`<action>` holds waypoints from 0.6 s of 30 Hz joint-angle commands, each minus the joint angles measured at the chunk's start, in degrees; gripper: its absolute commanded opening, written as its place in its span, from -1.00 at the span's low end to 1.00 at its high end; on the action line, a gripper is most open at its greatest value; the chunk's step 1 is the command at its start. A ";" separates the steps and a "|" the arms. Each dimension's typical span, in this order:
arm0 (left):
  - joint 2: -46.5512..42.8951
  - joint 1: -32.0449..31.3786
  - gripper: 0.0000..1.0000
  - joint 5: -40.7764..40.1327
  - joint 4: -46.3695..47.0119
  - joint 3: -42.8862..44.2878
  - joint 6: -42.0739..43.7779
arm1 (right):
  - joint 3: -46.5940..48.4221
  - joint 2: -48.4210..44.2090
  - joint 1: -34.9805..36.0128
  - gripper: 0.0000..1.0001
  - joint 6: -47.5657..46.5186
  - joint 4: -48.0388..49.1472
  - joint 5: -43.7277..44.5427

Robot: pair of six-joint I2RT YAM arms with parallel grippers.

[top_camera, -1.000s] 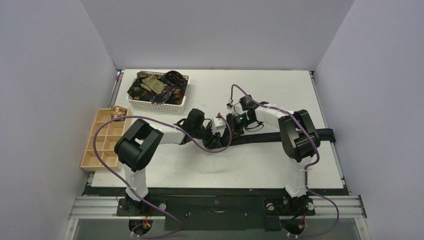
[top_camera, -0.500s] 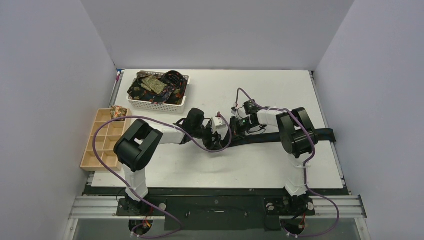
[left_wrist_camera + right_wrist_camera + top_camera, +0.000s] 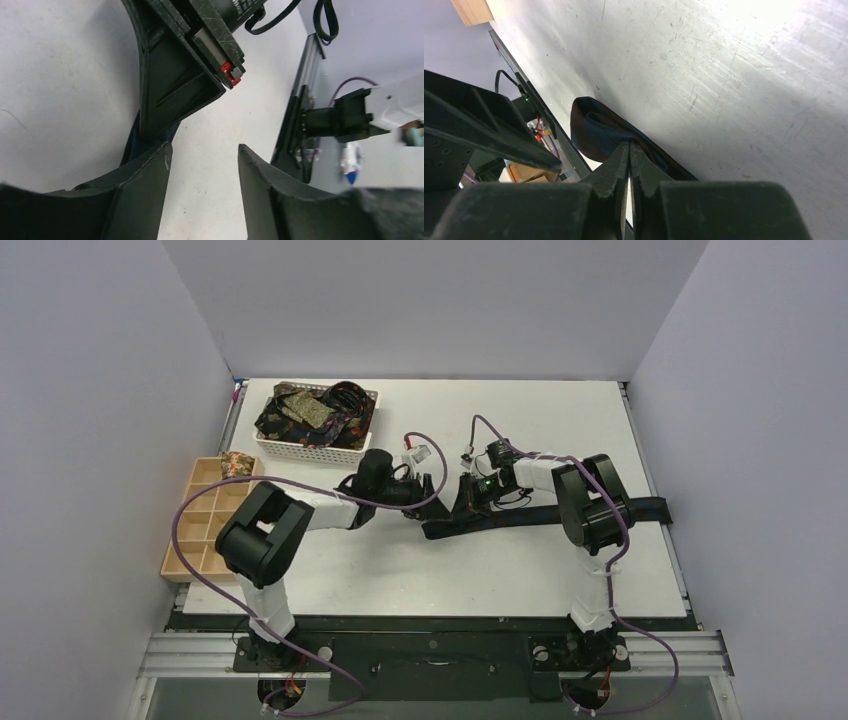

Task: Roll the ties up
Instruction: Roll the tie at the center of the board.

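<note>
1. Top view:
   - The tie [image 3: 520, 518], plain black, lies flat on the table [image 3: 500, 575] right of centre. Its long axis runs left to right, slightly tilted, and the left end sits a little lower in the frame.
   - The tie's right end reaches the table's right edge, and part of it is hidden under the right arm.
   - The right gripper [image 3: 466, 505] comes down on the tie near its left end.
   - The left gripper [image 3: 428, 488] is just left of it and points right.
   - Other ties [image 3: 310, 412] are heaped in a white basket [image 3: 312, 452] at the upper left.
   - A patterned roll [image 3: 236, 464] sits in the top right compartment of the wooden tray [image 3: 200, 530] at the left edge.

2. Left wrist view:
   - The left gripper [image 3: 205, 150] has its fingers [image 3: 150, 170] spread, with only bare table [image 3: 60, 75] in the gap, so it grasps nothing.
   - A sliver of tie [image 3: 131, 145] shows at left centre, below the right gripper's body [image 3: 175, 75].

3. Right wrist view:
   - The right gripper [image 3: 629, 150] is clenched on the tie [image 3: 599, 130], its fingers pressed together over the fabric.
   - The tie's end is folded back on itself at centre left, and the strip runs on toward the lower right.
   - A tray corner [image 3: 471, 10] shows at the top left.
</note>
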 commanded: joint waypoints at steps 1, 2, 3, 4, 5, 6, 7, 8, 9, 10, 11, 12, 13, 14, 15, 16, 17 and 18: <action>6.36 1.36 -0.09 5.05 20.40 -3.27 -28.95 | -1.13 0.86 -0.14 -0.95 -4.48 -1.43 9.77; 6.96 1.56 -0.15 4.87 20.95 -3.40 -30.03 | -1.08 0.85 -0.16 -0.95 -4.49 -1.41 9.87; 8.07 1.81 -0.18 4.67 20.40 -3.14 -29.94 | -1.15 0.75 -0.17 -0.95 -4.52 -1.33 9.92; 8.70 2.00 -0.21 4.78 20.03 -2.85 -29.99 | -1.14 0.70 -0.10 -0.95 -4.56 -1.27 9.95; 10.09 2.15 -0.22 4.82 19.78 -2.88 -30.32 | -1.12 0.80 -0.14 -0.95 -4.45 -1.31 9.96; 10.72 2.50 -0.26 4.75 19.85 -3.36 -30.74 | -1.08 0.86 -0.07 -0.95 -4.43 -1.33 9.96; 11.76 2.62 -0.27 4.68 19.62 -3.66 -30.70 | -1.00 0.91 -0.12 -0.95 -4.38 -1.34 9.92; 12.21 2.93 -0.29 4.30 18.85 -4.15 -29.67 | -0.93 0.87 -0.14 -0.95 -4.35 -1.28 9.89; 12.99 3.10 -0.29 3.97 16.60 -4.36 -29.02 | -0.94 0.80 -0.15 -0.95 -4.29 -1.31 9.79; 13.36 3.49 -0.31 3.31 15.58 -4.90 -27.41 | -0.85 0.64 -0.17 -0.95 -4.26 -1.44 9.59; 14.00 3.82 -0.31 2.86 12.97 -5.09 -26.44 | -0.68 0.37 -0.17 -0.95 -4.20 -1.52 9.47; 14.30 4.52 -0.32 1.84 11.53 -5.30 -24.32 | -0.55 0.12 -0.15 -0.95 -4.22 -1.92 9.16; 14.74 4.95 -0.32 1.29 8.93 -5.38 -23.40 | -0.14 -0.60 -0.16 -0.95 -4.32 -2.50 8.90; 14.89 5.82 -0.33 0.44 8.05 -5.43 -21.79 | 0.51 -0.98 -0.17 -0.94 -4.57 -2.93 8.25; 15.11 6.17 -0.33 0.24 6.54 -5.40 -20.94 | 0.79 -1.97 -0.12 -0.93 -4.62 -3.91 7.88; 15.23 6.74 -0.34 -0.18 5.76 -5.05 -19.57 | 1.38 -3.10 -0.20 -0.91 -4.71 -4.47 6.81; 15.22 6.94 -0.34 -0.38 4.25 -4.81 -18.91 | 1.71 -3.77 -0.35 -0.89 -4.83 -5.79 6.19; 15.08 7.15 -0.34 -0.42 3.74 -4.39 -17.68 | 2.31 -5.15 -0.44 -0.83 -5.13 -6.56 4.58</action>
